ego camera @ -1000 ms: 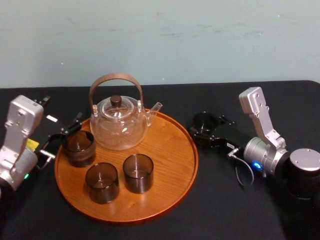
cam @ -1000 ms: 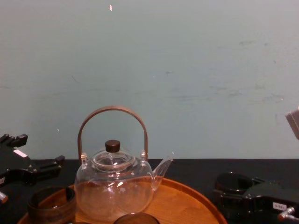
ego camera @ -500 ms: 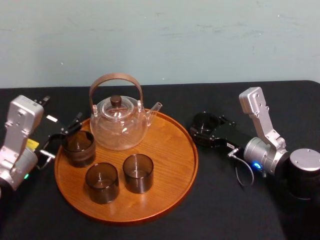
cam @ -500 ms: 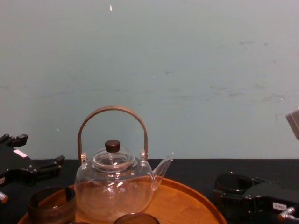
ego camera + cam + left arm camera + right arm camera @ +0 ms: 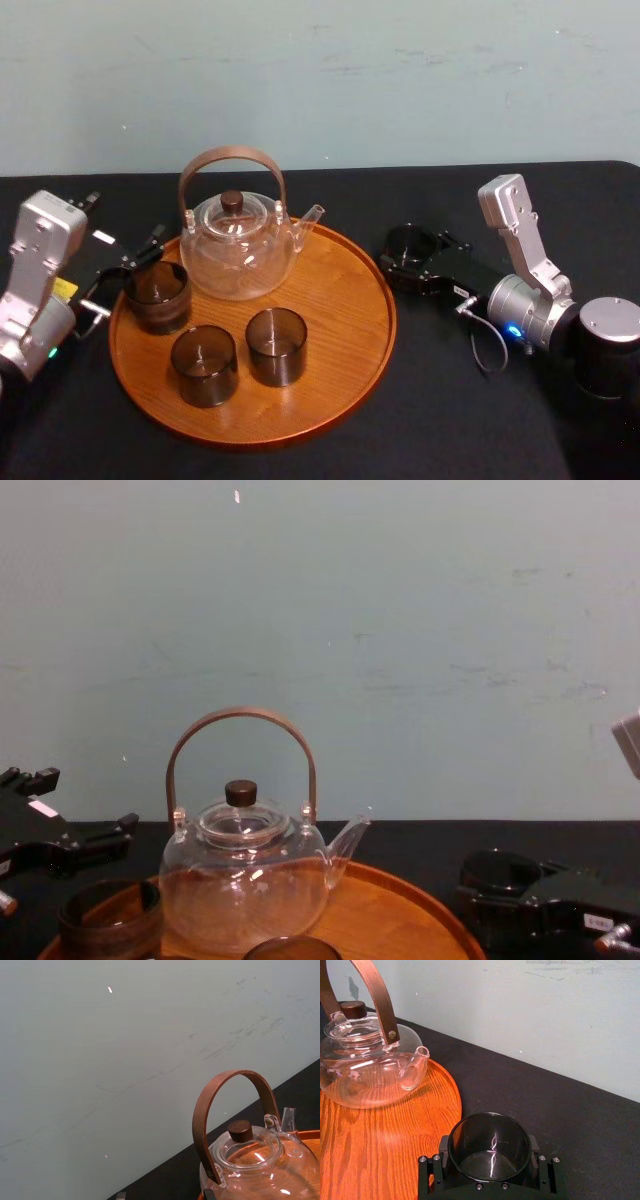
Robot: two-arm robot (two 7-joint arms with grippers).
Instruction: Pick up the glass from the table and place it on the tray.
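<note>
A dark smoked glass [image 5: 408,243] stands on the black table [image 5: 450,420] just right of the tray [image 5: 340,380]. My right gripper [image 5: 410,252] is shut on the glass, its black fingers [image 5: 434,1170] close against both sides of the glass [image 5: 489,1147]. The round wooden tray holds a clear teapot [image 5: 237,245] with a brown handle and three more dark glasses [image 5: 157,295], [image 5: 204,364], [image 5: 276,346]. At the tray's left edge my left gripper [image 5: 128,262] is open, beside the leftmost glass and holding nothing.
A pale blue-green wall [image 5: 400,630] rises behind the table's far edge. The teapot's spout [image 5: 415,1062] points toward the held glass. Bare black cloth lies in front of and to the right of the tray.
</note>
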